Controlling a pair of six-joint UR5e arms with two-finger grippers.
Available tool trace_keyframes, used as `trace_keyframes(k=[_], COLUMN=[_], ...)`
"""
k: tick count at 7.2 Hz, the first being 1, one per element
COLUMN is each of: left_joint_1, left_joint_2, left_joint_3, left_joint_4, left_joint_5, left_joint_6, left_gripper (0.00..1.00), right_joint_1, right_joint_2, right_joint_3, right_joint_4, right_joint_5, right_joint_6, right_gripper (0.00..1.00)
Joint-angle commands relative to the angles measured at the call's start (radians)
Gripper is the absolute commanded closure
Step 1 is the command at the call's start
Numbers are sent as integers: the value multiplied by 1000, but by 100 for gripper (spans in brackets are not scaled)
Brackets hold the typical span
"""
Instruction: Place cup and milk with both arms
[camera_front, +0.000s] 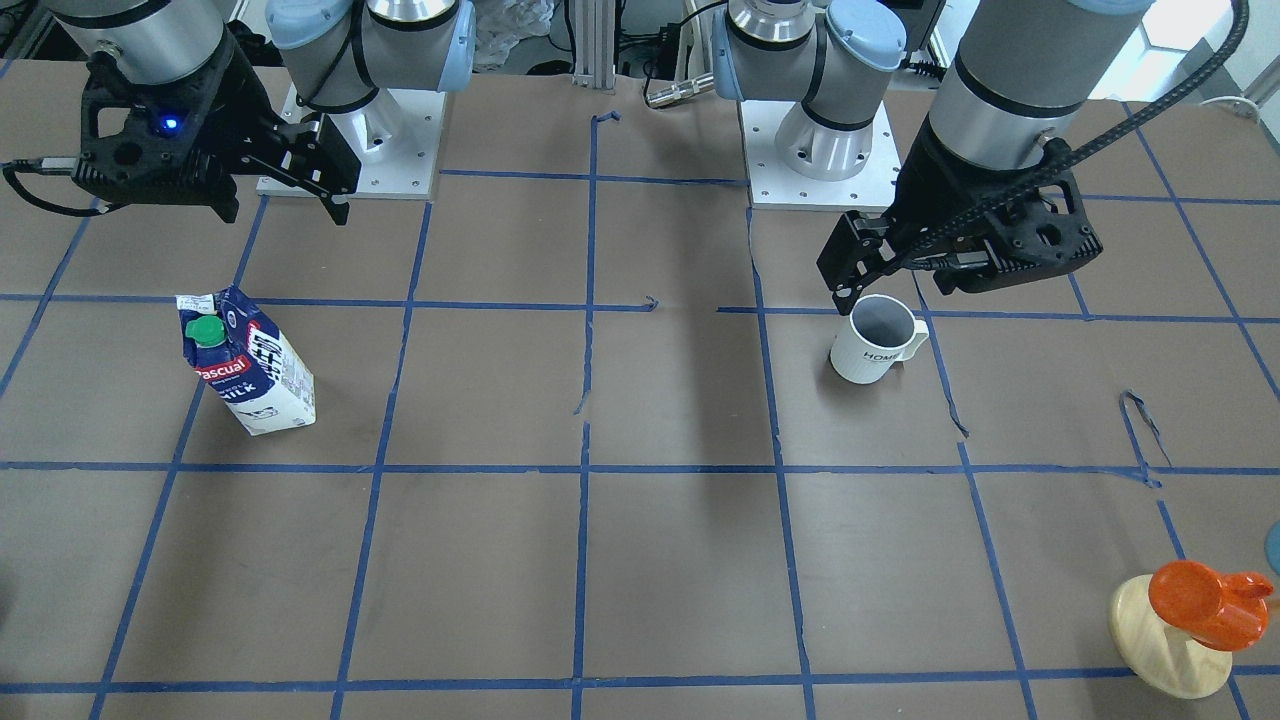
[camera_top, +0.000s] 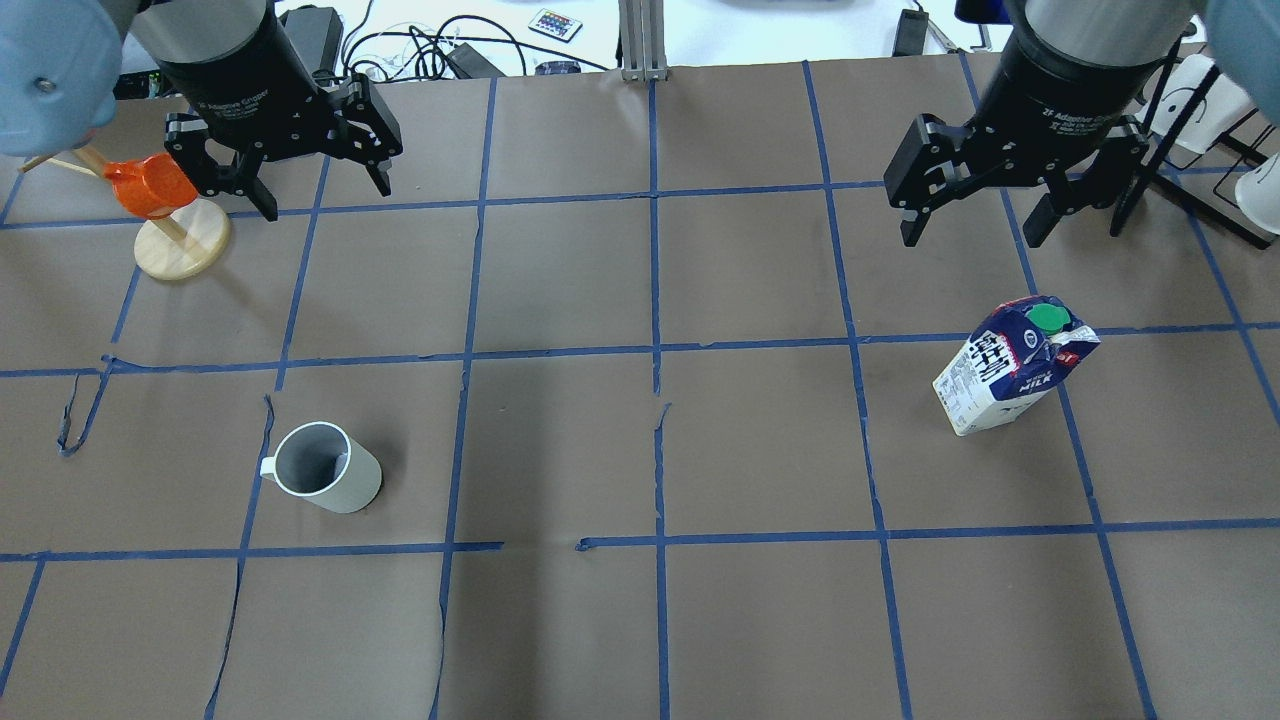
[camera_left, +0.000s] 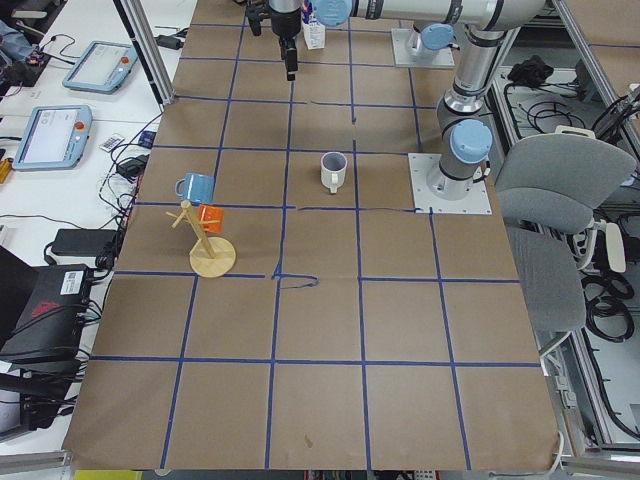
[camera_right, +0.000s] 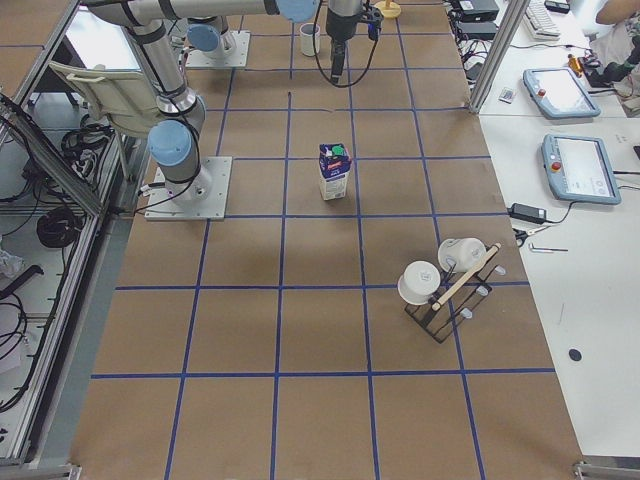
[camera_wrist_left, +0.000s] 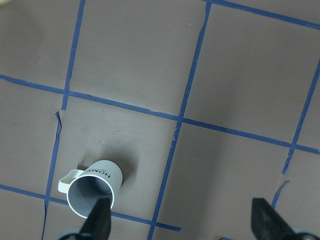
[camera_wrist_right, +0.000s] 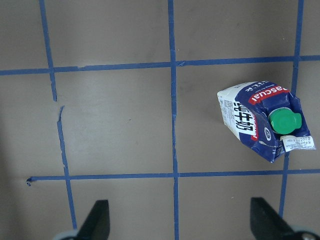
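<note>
The white cup stands upright on the brown table; it also shows in the overhead view and the left wrist view. My left gripper is open and empty, well above the table and near the cup; its fingertips frame the lower edge of the wrist view. The milk carton stands upright and also shows in the overhead view and the right wrist view. My right gripper is open and empty, high above the table beside the carton.
An orange cup on a round wooden stand sits at the table's far left corner, close under my left gripper in the overhead view. A rack with white cups stands at the far right. Both arm bases are bolted to the table.
</note>
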Motion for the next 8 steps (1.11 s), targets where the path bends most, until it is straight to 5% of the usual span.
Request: trace_keyframes(k=[1,8], left_joint_1=[0,6], left_joint_2=[18,26], left_joint_3=[-5,1], left_joint_4=[-3,-18], left_joint_5=[2,1], left_joint_6=[0,0], left_gripper=[0,0], right_joint_1=[-2,-12], right_joint_2=[2,3], right_joint_3=[0,3], right_joint_4=[-7,5], right_joint_5=[-3,-8], right_joint_6=[-1,2], right_gripper=[0,0])
